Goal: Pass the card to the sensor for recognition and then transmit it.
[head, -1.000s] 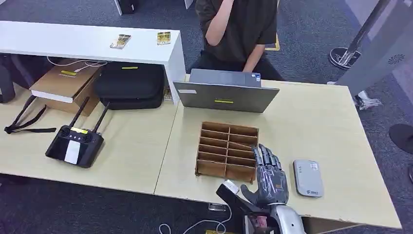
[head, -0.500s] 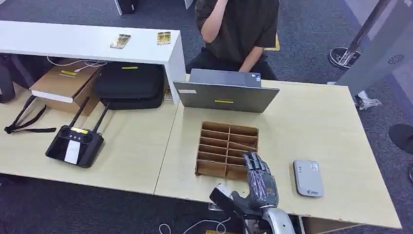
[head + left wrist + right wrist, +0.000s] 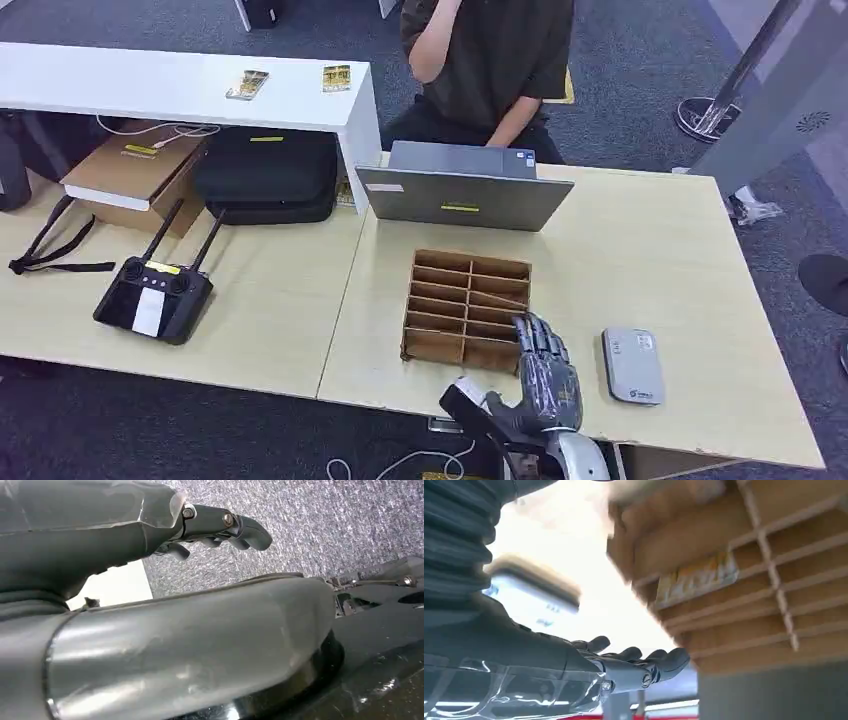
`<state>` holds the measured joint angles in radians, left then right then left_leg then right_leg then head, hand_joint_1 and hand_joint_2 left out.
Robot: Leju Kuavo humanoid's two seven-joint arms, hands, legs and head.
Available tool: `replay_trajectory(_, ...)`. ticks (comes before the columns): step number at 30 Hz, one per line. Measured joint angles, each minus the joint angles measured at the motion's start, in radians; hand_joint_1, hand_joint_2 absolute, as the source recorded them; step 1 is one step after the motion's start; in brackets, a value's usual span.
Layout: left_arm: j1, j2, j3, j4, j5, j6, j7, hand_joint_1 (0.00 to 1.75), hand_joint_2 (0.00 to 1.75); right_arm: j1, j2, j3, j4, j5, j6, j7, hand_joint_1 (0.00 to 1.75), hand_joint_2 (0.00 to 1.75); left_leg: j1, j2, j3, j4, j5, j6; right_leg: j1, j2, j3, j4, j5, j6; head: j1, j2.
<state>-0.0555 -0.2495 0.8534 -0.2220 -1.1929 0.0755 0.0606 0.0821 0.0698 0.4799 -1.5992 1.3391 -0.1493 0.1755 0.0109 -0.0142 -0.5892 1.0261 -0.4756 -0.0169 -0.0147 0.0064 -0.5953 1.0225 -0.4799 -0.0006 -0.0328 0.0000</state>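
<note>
A wooden divided box point(image 3: 466, 310) stands on the light table point(image 3: 640, 250). In the right wrist view a yellow card point(image 3: 698, 577) lies in one compartment of the box point(image 3: 774, 610). The grey-white sensor point(image 3: 632, 365) lies flat to the right of the box, and appears blurred point(image 3: 534, 592) in the right wrist view. My right hand point(image 3: 545, 378) hovers at the table's near edge between box and sensor, fingers stretched out by the box's near right corner, holding nothing point(image 3: 574, 665). My left hand point(image 3: 125, 530) hangs over grey carpet, fingers loosely extended and empty.
A grey laptop point(image 3: 465, 195) stands behind the box with a person point(image 3: 490, 60) seated at it. A black controller with antennas point(image 3: 155, 295) lies at left. Behind it are a black bag point(image 3: 265, 175), a cardboard box point(image 3: 135, 170) and a white shelf point(image 3: 180, 85).
My right hand drew back toward the near edge and left, then edged slightly right again. It stays empty beside the box.
</note>
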Motion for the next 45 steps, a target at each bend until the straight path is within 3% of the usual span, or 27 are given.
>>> replay_trajectory(3, 0.001, 0.0, 0.0, 0.0, -0.006, 0.006, -0.01, 0.0, 0.0, 0.018, -0.002, -0.019, -0.056, 0.099, -0.126, -0.026, 0.0, 1.75, 0.0, 0.0, 0.0, 0.0, 0.0, 0.0, 0.0, 0.0, 0.0, 0.0, 0.0, 0.0, 0.0, 0.0)
replay_trajectory(6, 0.001, -0.001, 0.0, 0.0, -0.011, 0.006, -0.01, 0.0, 0.0, 0.033, -0.003, -0.035, -0.109, 0.119, -0.167, -0.049, 0.0, 1.75, 0.0, 0.0, 0.0, 0.0, 0.0, 0.0, 0.0, 0.0, 0.0, 0.0, 0.0, 0.0, 0.0, 0.0)
replay_trajectory(10, 0.001, 0.0, 0.0, 0.0, -0.012, -0.002, -0.009, 0.0, 0.0, 0.051, -0.003, -0.043, -0.14, 0.094, -0.156, -0.068, 0.0, 1.75, 0.0, 0.0, 0.0, 0.0, 0.0, 0.0, 0.0, 0.0, 0.0, 0.0, 0.0, 0.0, 0.0, 0.0)
replay_trajectory(21, -0.001, 0.006, 0.0, 0.0, -0.02, -0.022, 0.005, 0.0, 0.0, 0.039, 0.003, -0.018, -0.078, 0.017, -0.012, -0.1, 0.0, 1.75, 0.0, 0.0, 0.0, 0.0, 0.0, 0.0, 0.0, 0.0, 0.0, 0.0, 0.0, 0.0, 0.0, 0.0)
replay_trajectory(27, -0.001, 0.008, 0.0, 0.0, -0.024, -0.024, 0.004, 0.0, 0.0, 0.0, 0.005, 0.016, -0.004, 0.019, -0.025, -0.154, 0.0, 1.75, 0.0, 0.0, 0.0, 0.0, 0.0, 0.0, 0.0, 0.0, 0.0, 0.0, 0.0, 0.0, 0.0, 0.0)
replay_trajectory(45, -0.001, 0.008, 0.002, 0.0, -0.03, -0.035, -0.006, 0.0, 0.0, -0.028, 0.0, 0.035, 0.047, -0.005, -0.072, -0.2, 0.0, 1.75, 0.0, 0.0, 0.0, 0.0, 0.0, 0.0, 0.0, 0.0, 0.0, 0.0, 0.0, 0.0, 0.0, 0.0)
